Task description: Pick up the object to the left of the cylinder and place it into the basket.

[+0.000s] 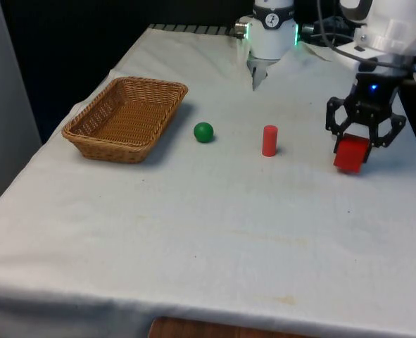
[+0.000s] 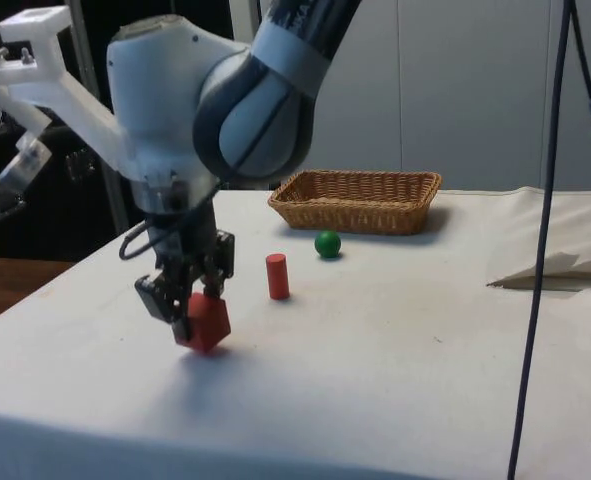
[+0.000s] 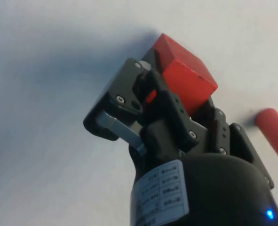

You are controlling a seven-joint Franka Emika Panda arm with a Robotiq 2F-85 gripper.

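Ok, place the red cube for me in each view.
Front view: red cube at the front view's right, in the gripper, right of the cylinder.
Side view: cube low on the left, cylinder beyond.
Wrist view: cube between the fingers.
Shared landmark: the cylinder.

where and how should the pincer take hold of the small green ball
Judging by its pose, the small green ball is best taken from straight above, fingers closing across its widest middle. It is round and sits free on the white cloth, between the woven wicker basket and red cylinder.

white arm [image 2: 175, 90], grey joints, seemingly black fingers [image 1: 343, 121]
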